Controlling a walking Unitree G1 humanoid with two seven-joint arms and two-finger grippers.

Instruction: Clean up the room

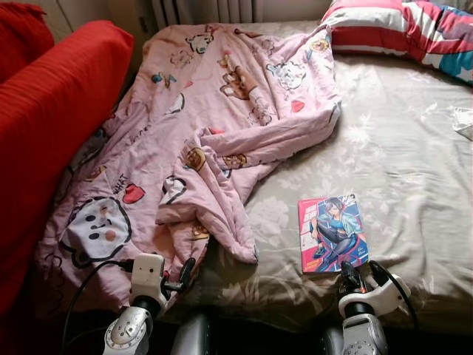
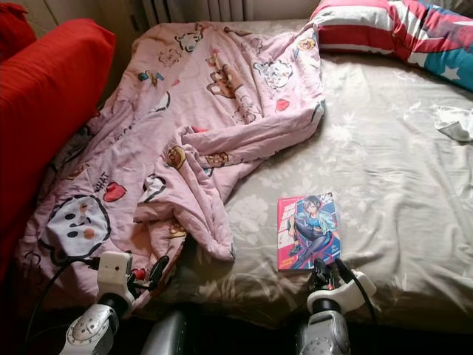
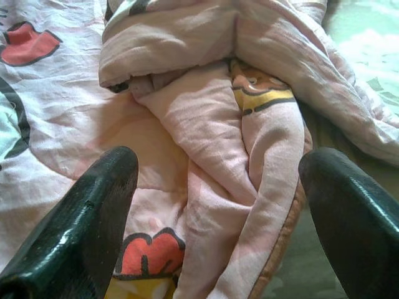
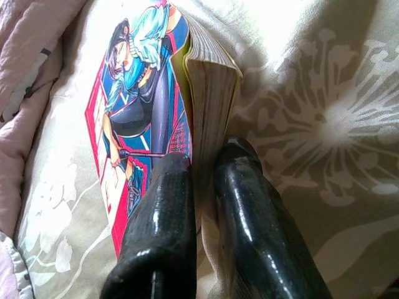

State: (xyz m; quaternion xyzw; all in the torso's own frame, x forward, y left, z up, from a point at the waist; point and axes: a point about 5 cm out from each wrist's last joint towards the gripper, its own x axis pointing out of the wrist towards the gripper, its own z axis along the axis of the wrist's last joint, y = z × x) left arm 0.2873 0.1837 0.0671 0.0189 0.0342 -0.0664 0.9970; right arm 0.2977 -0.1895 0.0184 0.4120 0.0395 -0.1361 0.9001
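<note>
Comic book (image 1: 332, 233) lies near the bed's (image 1: 399, 148) front edge; our right pincer (image 4: 202, 180) pinches its corner, while our left pincer (image 3: 218, 205) hangs spread over the pink blanket (image 1: 214, 118).

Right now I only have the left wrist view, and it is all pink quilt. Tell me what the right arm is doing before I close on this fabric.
Observer: The right gripper has its jaws closed on the near edge of a comic book.
Operator: Give me where that book lies relative to the quilt.
Observer: It lies on the grey floral sheet, to the right of the pink quilt and apart from it.
Operator: Now say how the quilt is spread.
Observer: It is bunched over the bed's left half, up against a red cushion. The left gripper hovers open at its near edge.
</note>
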